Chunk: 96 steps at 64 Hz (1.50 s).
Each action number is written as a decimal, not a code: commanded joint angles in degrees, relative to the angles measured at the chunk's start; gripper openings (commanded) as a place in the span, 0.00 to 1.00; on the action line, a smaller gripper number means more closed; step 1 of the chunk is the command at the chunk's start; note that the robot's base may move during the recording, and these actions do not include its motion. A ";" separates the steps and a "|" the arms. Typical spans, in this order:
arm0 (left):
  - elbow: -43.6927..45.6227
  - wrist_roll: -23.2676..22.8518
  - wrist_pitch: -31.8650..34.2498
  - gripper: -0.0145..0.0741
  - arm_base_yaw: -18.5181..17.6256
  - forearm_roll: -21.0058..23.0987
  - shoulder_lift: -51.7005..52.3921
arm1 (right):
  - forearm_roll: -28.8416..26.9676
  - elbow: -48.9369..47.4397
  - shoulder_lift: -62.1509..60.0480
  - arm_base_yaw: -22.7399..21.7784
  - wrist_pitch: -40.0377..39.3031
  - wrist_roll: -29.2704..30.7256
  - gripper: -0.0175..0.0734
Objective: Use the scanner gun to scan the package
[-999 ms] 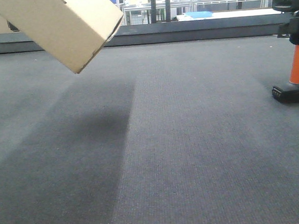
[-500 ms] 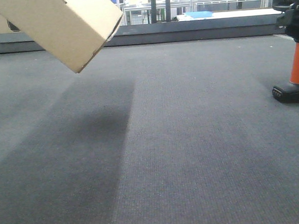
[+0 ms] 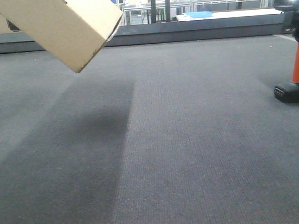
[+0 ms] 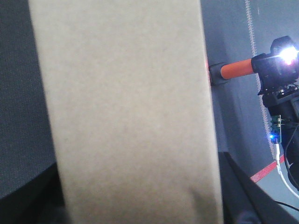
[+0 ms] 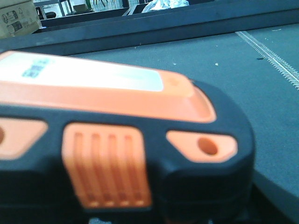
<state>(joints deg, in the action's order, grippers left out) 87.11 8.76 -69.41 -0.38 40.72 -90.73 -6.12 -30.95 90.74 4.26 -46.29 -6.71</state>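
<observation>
Status: partway, I reckon. Left pincer (image 4: pixel 140 205) is looking clamped on the package (image 3: pixel 63 26), dark fingers flanking it. The package is hanging tilted above the bench (image 3: pixel 193 155), top left in the front view. Scanner gun (image 3: pixel 297 47) is held up by the right pincer at far right with its head light glowing, well apart from the package. No barcode label is showing, so the scan is likely pending. Right pincer (image 4: pixel 280 98) is closed on the scanner gun.

The scanner gun (image 5: pixel 121 140) looms over grey matting (image 5: pixel 261 70).
</observation>
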 commanded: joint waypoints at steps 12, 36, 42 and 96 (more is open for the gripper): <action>-0.01 0.20 -0.02 0.04 0.20 1.46 0.81 | 0.64 -1.86 -6.63 0.00 -0.25 6.71 0.02; -0.01 0.20 -0.02 0.04 -0.02 -0.97 0.81 | 14.10 -23.44 -14.37 0.97 33.90 13.74 0.02; -0.01 0.20 -0.11 0.04 -0.02 -1.36 0.81 | 18.57 -27.51 -14.37 2.34 38.08 13.74 0.02; -0.01 0.20 -0.56 0.04 -0.67 -4.26 0.81 | 26.83 -34.12 -9.12 6.24 38.04 13.74 0.02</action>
<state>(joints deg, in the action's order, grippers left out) 87.11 8.76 -70.10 -0.38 35.64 -90.73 20.02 -62.93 81.57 10.60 -4.28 6.57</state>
